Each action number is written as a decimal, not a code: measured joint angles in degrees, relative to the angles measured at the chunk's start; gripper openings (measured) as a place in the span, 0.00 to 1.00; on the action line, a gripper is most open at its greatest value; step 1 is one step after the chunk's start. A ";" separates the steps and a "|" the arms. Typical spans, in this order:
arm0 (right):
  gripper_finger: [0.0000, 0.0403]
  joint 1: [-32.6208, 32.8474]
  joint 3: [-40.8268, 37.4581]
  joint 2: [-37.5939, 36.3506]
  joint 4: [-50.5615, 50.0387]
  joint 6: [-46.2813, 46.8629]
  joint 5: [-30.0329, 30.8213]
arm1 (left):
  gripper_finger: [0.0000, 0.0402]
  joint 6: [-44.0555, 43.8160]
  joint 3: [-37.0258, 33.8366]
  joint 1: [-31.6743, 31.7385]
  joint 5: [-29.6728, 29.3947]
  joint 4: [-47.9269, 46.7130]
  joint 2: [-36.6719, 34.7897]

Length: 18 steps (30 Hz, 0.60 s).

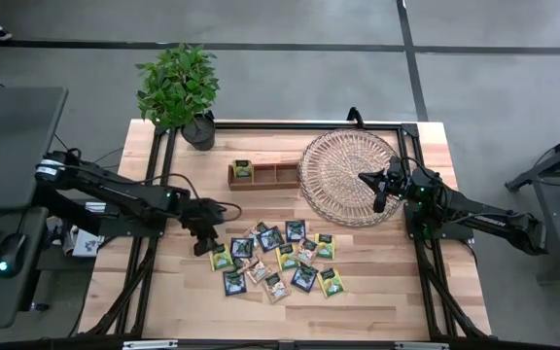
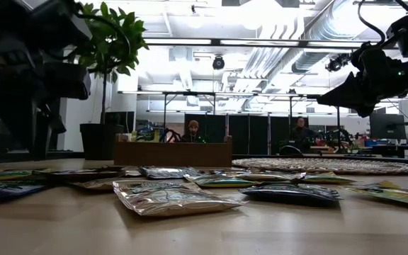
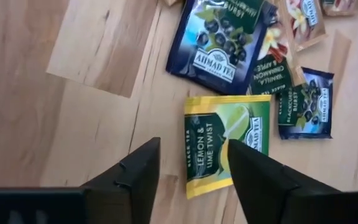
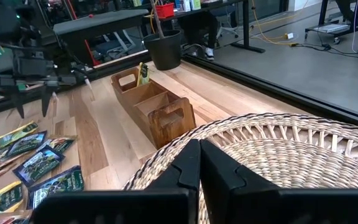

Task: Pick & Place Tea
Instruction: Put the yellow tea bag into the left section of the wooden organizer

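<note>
Several small square tea sachets (image 1: 275, 258) lie flat in a loose cluster on the wooden table: yellow-green, navy and beige ones. My left gripper (image 1: 206, 247) hangs open over the cluster's left end. In the left wrist view its fingers (image 3: 135, 180) stand on either side of a yellow-green lemon-and-lime sachet (image 3: 225, 143) without touching it. Beyond that sachet lies a navy one (image 3: 219, 43). One more sachet (image 1: 242, 169) stands in the left compartment of the wooden box (image 1: 262, 173). My right gripper (image 1: 379, 194) waits shut above the wicker tray (image 1: 343, 156).
A potted plant (image 1: 181, 92) stands at the table's far left corner, behind the wooden box. The round wicker tray (image 4: 291, 149) fills the far right. Bare wood lies along the near edge (image 1: 280, 316). People sit in the room far behind the table.
</note>
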 joint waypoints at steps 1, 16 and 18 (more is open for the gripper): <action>0.01 0.00 0.00 0.00 0.00 0.01 -0.01 | 0.50 0.00 0.00 0.18 0.29 0.11 0.27; 0.01 -0.01 0.01 0.00 0.00 0.01 0.01 | 0.70 1.00 0.20 0.47 2.82 3.44 7.28; 0.01 0.00 0.01 0.00 0.00 0.00 0.01 | 0.70 1.00 0.19 0.46 3.94 5.41 8.15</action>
